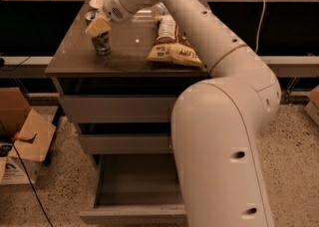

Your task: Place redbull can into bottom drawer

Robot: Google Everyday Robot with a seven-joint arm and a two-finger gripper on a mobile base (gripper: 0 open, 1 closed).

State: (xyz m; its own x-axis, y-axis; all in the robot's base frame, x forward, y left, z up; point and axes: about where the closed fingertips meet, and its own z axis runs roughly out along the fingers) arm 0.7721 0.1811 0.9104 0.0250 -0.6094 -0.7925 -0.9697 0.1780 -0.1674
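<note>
The redbull can (103, 45) stands upright on the left part of the dark cabinet top (129, 56). My gripper (97, 26) is right at the can's upper part and covers part of it. The arm reaches in from the right, over the cabinet. The bottom drawer (137, 186) is pulled out below the two shut grey drawers, and its inside looks bare. The arm's big lower link hides the drawer's right part.
A chip bag (173, 42) lies on the cabinet top to the right of the can. A pale round dish (96, 2) sits at the back left. Cardboard boxes (24, 144) and a black cable (30, 186) are on the floor to the left.
</note>
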